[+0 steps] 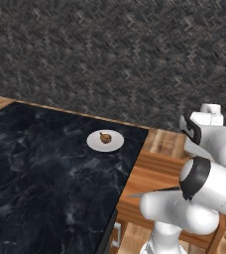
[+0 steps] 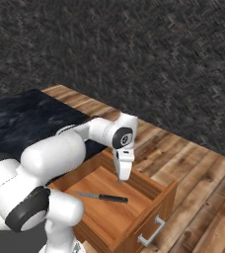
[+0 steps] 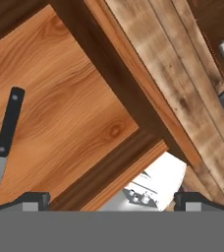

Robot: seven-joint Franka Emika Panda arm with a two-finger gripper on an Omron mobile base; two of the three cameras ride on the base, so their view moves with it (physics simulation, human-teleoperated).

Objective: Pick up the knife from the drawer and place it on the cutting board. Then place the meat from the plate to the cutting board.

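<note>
The reddish-brown drawer [image 2: 115, 220] stands pulled open beside the counter. The knife [image 2: 102, 197] lies flat on its floor, grey blade and dark handle. My gripper [image 2: 120, 181] hangs over the drawer's back part, pointing down, a little beyond the knife and apart from it. In the hand view the knife [image 3: 4, 141] lies at the left on the drawer floor [image 3: 74, 108], and my gripper [image 3: 111, 201] is open with nothing between its fingertips [image 3: 31, 199]. The white plate [image 1: 116, 144] sits on the counter with the meat [image 1: 105, 137] on it. The cutting board is out of view.
A black marble counter [image 1: 45, 168] stretches left of the drawer [image 1: 149, 176]. A dark herringbone wall rises behind. Wooden planks [image 2: 203, 173] lie to the right. The drawer front carries a metal handle [image 2: 151, 233]. My own arm hides much of the drawer in the left base view.
</note>
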